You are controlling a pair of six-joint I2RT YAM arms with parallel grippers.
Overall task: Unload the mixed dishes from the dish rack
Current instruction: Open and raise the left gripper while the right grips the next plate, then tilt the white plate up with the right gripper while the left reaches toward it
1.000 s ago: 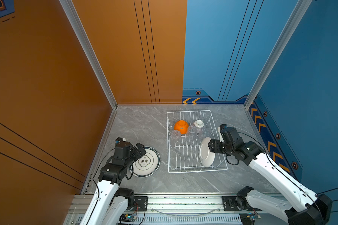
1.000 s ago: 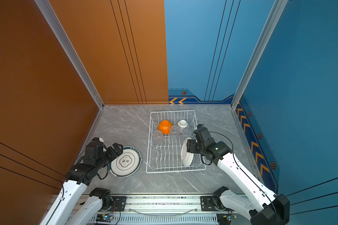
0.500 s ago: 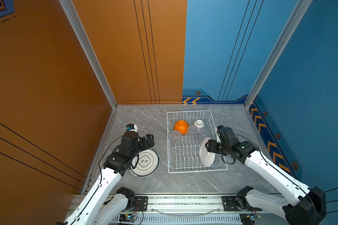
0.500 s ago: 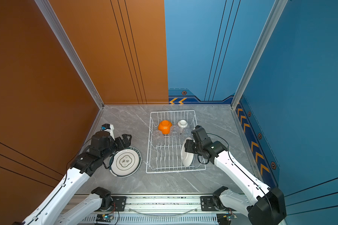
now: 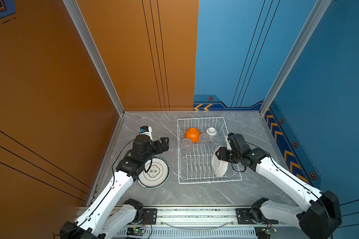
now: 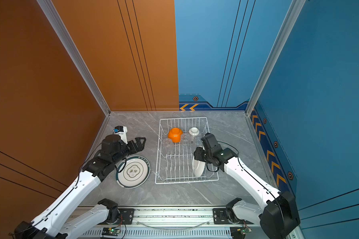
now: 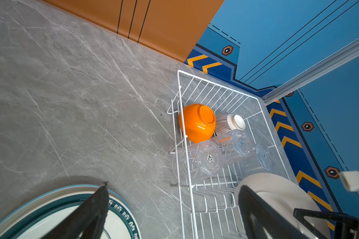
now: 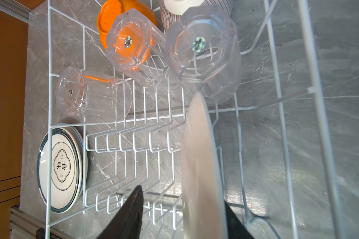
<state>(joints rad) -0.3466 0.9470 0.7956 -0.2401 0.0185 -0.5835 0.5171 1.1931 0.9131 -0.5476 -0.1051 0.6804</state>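
Standing on edge in the prongs (image 5: 195,165) at the 4 o'clock corner of the dish rack (image 5: 201,119) is the only racked plate (image 5: 219,167), its rim line running roughly 12 to 6. The right gripper (image 5: 220,154) straddles its top rim, the arm reaching in from 4 o'clock. Its fingers (image 8: 131,213) sit either side, with a gap showing on the 9 o'clock side, so it's not clamped and holds nothing. Next move is likely to pinch, then lift straight up. The left gripper (image 5: 165,143) is splayed wide and empty, well apart at 9 o'clock over the table (image 5: 195,192) beside the stacked plates (image 5: 153,171). The right arm is nearer.
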